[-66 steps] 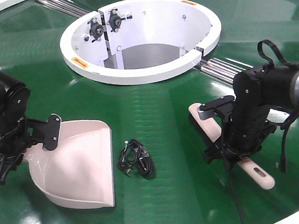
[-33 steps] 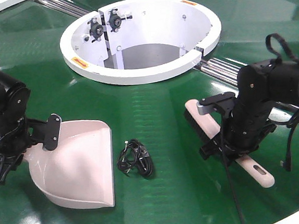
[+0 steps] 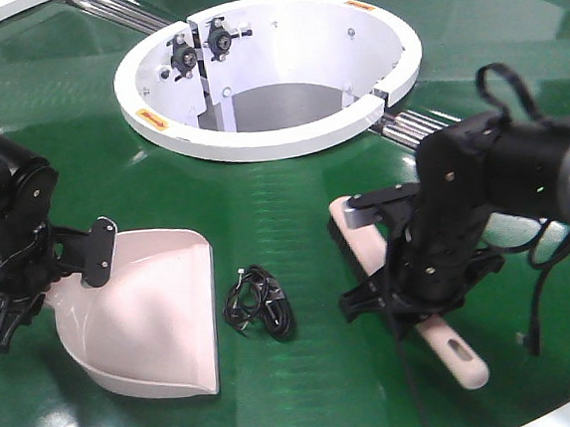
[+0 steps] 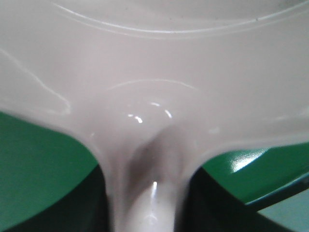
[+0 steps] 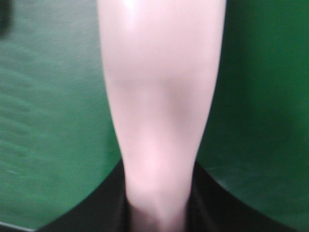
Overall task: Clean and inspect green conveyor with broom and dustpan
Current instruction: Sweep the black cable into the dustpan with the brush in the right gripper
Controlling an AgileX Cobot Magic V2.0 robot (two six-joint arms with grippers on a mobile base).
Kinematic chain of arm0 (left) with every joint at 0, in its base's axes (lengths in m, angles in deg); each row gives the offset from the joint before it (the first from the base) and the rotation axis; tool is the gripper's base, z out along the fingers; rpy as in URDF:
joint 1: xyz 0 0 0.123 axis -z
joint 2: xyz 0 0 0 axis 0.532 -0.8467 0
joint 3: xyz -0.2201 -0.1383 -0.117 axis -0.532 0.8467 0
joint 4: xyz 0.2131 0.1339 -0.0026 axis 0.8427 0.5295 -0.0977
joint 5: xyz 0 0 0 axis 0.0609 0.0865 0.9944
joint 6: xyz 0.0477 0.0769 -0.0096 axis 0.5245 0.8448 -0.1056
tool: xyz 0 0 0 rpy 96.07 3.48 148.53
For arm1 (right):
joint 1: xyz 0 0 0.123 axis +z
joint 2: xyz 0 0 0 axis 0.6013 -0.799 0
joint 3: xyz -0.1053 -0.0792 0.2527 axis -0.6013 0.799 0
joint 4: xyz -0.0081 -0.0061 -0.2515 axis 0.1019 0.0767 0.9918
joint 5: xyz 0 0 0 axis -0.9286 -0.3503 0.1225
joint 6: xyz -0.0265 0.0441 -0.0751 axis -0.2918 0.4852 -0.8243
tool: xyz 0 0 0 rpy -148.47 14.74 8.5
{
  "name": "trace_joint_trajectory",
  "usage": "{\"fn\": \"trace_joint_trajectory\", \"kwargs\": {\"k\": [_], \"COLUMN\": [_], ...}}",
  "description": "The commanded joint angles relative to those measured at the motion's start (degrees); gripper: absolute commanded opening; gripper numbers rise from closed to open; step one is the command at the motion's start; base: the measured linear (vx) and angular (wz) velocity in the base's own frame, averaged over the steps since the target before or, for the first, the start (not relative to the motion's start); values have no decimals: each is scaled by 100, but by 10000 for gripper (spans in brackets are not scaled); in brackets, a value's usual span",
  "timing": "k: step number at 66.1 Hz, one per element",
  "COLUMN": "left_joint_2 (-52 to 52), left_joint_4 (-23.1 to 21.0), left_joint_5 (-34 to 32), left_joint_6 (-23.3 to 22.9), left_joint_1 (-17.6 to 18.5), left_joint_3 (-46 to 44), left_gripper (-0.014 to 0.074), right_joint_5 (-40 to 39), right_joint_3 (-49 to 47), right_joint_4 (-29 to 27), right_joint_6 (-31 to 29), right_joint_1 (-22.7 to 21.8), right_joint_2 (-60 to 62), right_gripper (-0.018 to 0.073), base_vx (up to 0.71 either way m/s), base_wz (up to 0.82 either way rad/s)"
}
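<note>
Front view: broom [image 3: 448,347] midsection, dustpan [image 3: 159,319] handle hidden.

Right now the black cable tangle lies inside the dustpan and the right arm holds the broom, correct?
Not inside: the front-facing view shows the black cable tangle on the green conveyor beside the dustpan. The right gripper does hold the broom.

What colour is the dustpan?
The dustpan is pale beige-pink, plain and glossy; the exterior front-facing view shows it best.

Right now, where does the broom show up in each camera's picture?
Exterior front-facing: broom right of centre, under the right arm.
Left wrist: not in it.
Right wrist: its handle fills the middle.
Shared landmark: the green conveyor.
</note>
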Motion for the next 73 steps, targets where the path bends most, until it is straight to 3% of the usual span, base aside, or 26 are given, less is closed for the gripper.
{"fn": "trace_joint_trajectory", "kwargs": {"k": [1, 23, 33, 55, 73], "left_joint_2": [271, 271, 271, 271, 271], "left_joint_4": [65, 65, 65, 65, 65], "left_joint_5": [243, 243, 249, 244, 244], "left_joint_6": [201, 201, 201, 201, 201], "left_joint_1": [81, 81, 81, 81, 81], "left_joint_3": [-108, -108, -108, -108, -108], "left_gripper": [-6, -6, -6, -6, -6], "right_joint_5": [200, 1291, 1312, 1312, 1305], "right_joint_3": [-330, -1478, -1799, -2829, -4235], "right_joint_4": [109, 177, 13, -318, -1007], "right_joint_6": [367, 898, 1116, 1087, 670], "right_joint_1": [194, 756, 977, 1642, 2088], "right_joint_2": [35, -800, -1128, -1857, -2429], "right_gripper": [-4, -4, -4, -4, -4], "base_vx": [0, 0, 0, 0, 0], "base_wz": [0, 0, 0, 0, 0]}}
